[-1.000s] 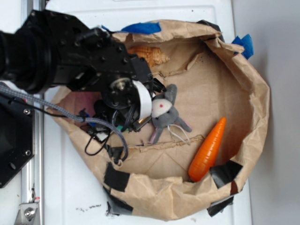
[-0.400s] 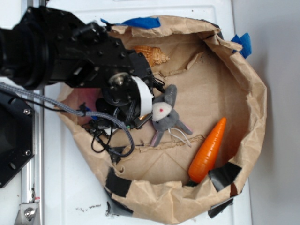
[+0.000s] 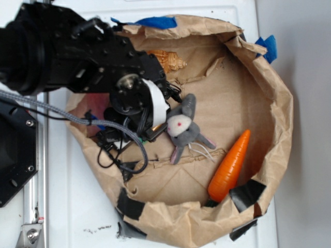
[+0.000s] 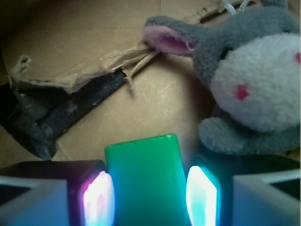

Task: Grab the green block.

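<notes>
Exterior view: the black WidowX arm sits slightly higher and further left than a moment ago, and the grey plush rabbit with a white face (image 3: pixel 183 127) has slid a little down and right, and now lies tilted just right of the black gripper (image 3: pixel 147 130). One smooth orange plastic carrot (image 3: pixel 229 166) lies well to the right of the gripper, in the same place as before. One tan ridged shell-like toy (image 3: pixel 168 61) lies above the gripper near the rim. All of these sit in a crumpled brown paper basin (image 3: pixel 269 103) patched with black tape (image 3: pixel 247 192) and blue tape (image 3: pixel 155 22); its rim has shifted shape slightly on the right. Loose black cables (image 3: pixel 121 152) hang beneath the wrist. From here the arm hides the fingertips and most of the green block.

Wrist view: the flat, bright-green rectangular plastic block (image 4: pixel 146 181), smooth and rounded at its corners, stands between the two fingers (image 4: pixel 99 197), whose pads glow pink and cyan on either side of it. The pads lie close against its long sides, still closing on it. Just ahead and right of the gripper (image 4: pixel 148 195) is the fuzzy rabbit, one pink-lined ear pointing left. Ahead and left, torn brown cardboard edges lie over a dark crumpled strip (image 4: pixel 61 110).
</notes>
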Controlling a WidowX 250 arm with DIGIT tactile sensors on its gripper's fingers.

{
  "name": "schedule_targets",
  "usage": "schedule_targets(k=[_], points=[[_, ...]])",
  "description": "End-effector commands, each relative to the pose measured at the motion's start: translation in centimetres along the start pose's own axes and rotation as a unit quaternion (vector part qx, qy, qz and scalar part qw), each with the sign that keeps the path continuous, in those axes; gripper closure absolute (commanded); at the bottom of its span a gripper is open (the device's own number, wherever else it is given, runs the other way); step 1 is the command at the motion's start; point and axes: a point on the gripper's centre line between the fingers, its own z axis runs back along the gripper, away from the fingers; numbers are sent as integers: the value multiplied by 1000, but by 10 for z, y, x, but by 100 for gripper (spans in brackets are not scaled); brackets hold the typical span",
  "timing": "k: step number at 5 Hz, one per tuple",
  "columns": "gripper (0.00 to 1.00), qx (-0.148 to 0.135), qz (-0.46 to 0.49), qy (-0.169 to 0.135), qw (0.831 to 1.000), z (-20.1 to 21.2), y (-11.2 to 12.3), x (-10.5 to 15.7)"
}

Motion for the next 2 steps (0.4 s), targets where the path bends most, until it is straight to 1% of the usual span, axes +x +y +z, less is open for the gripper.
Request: schedule_targets(k=[1, 2], points=[[100, 31, 35, -24, 999, 38, 10, 12], [100, 40, 159, -44, 985, 80, 17, 11]])
